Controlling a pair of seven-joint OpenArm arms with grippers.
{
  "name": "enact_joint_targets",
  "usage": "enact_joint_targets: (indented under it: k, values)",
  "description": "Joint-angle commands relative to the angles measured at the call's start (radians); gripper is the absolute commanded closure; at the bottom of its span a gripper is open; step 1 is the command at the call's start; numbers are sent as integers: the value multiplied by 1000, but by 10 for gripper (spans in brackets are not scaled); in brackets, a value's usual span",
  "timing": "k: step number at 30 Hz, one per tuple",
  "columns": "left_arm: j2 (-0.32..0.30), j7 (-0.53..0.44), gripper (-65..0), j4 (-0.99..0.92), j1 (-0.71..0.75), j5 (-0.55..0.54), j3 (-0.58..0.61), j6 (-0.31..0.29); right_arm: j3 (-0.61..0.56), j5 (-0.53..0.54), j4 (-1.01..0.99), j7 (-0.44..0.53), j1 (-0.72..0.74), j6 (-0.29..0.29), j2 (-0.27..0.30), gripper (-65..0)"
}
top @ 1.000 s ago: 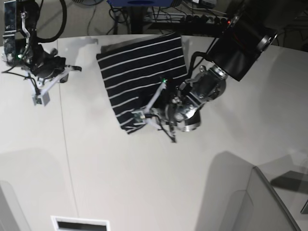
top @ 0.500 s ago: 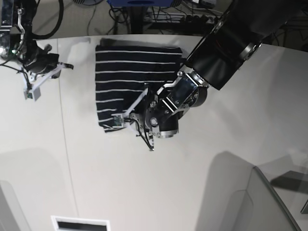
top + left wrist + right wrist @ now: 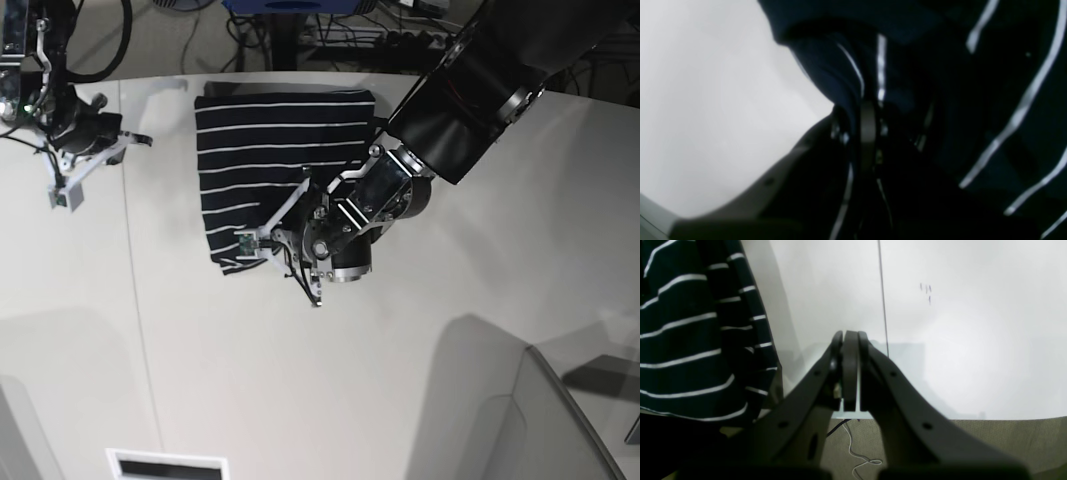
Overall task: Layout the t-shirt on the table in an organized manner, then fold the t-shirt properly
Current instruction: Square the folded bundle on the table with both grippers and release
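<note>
From my seat the table fills nearly the whole base view, white and matte, with a thin dark seam running down its left part. Behind its curved far edge, at the top of the frame, I see cables and equipment on the floor.

The t-shirt lies folded into a compact, roughly rectangular block in the upper middle of the frame, stripes running left to right, long axis running from the far edge toward the camera.

The left end effector is at the shirt's lower corner, nipped nearly closed on a fold of striped cloth; its wrist view shows dark fabric bunched right between the jaws. I judge this arm is the one working: the shirt extends up and slightly left from its grip, so any pull from here drags or turns the whole block.

The right end effector hangs in the upper left, pressed shut, empty, well apart from the shirt.
</note>
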Motion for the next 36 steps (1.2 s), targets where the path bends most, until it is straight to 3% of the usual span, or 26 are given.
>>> enact_joint_targets:
  k: [1,4,9,12,15,20,22,23,26,27,31,33,36]
  values:
    - [8,-3,0,13,-27,8,-2,6,8,10,16,14,7,2,10,-2]
    - [8,-3,0,22,-30,8,-8,6,6,10,16,14,7,2,10,-2]
    - [8,46,-323,41,-50,8,-3,6,3,10,16,14,7,2,10,-2]
    - [5,49,-433,108,-50,9,-8,6,1,10,16,14,7,2,10,-2]
    - [-21,49,-466,173,-51,9,-13,6,0,10,16,14,13,2,10,-2]
    - [-50,122,-462,344,-45,-2,-68,6,-2,12,24,13,10,3,10,-2]
    - [-55,161,-423,444,-19,-3,-131,6,-2,12,52,13,5,23,-2,-2]
    - [-63,172,-372,489,13,-3,-168,6,-3,12,72,13,1,51,-8,-2]
    - [-84,175,-56,613,146,-3,-267,6,-3,12,156,14,-25,165,-31,-2]
    - [-92,174,0,639,199,-3,-293,6,-5,12,181,13,-30,203,-45,-2]
    - [-116,92,0,697,418,-3,-366,6,-92,10,219,10,-39,297,-60,-2]
    - [-121,-1,0,704,521,-3,-405,6,-170,6,211,13,-38,307,-60,-2]
    - [-119,-63,0,696,605,-3,-441,6,-242,6,184,14,-24,306,-59,-2]
